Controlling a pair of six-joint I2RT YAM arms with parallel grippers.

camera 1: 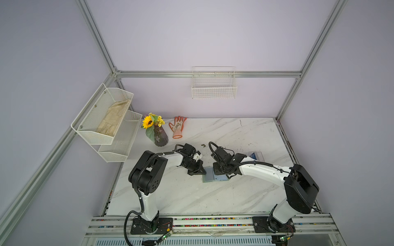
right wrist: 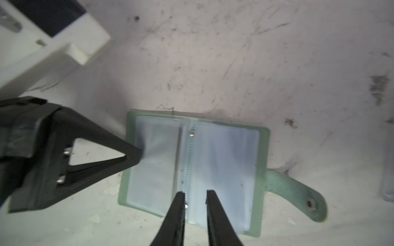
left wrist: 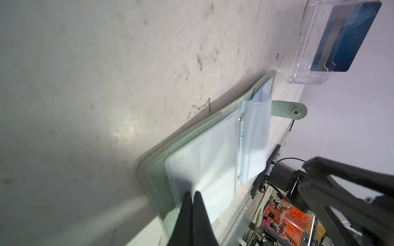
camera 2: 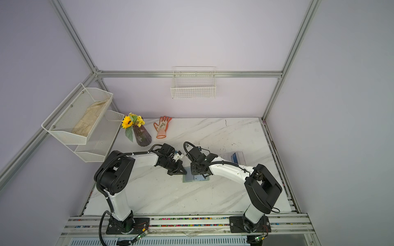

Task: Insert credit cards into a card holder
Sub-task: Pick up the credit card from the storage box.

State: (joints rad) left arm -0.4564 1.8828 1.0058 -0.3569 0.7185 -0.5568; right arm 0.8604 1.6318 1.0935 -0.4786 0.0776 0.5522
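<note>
The sage-green card holder [camera 1: 210,177] [camera 2: 188,178] lies spread open on the marble table, with its clear sleeves [right wrist: 223,166] facing up and its snap tab strap [right wrist: 298,191] out to one side. My left gripper [left wrist: 193,192] [camera 1: 203,170] is shut, and its tip presses on the holder's left-hand sleeve page [left wrist: 204,161]. My right gripper [right wrist: 195,191] [camera 1: 218,170] hovers open over the spine and the right-hand page, with nothing between its fingers. A blue credit card [left wrist: 354,36] stands in a clear acrylic box [left wrist: 302,64] [camera 1: 257,156] behind the right arm.
A dark vase with a sunflower [camera 1: 158,136] and an orange-and-white glove [camera 1: 177,126] sit at the table's back left. White mesh shelves [camera 1: 106,123] hang on the left wall and a wire basket [camera 1: 214,88] on the back wall.
</note>
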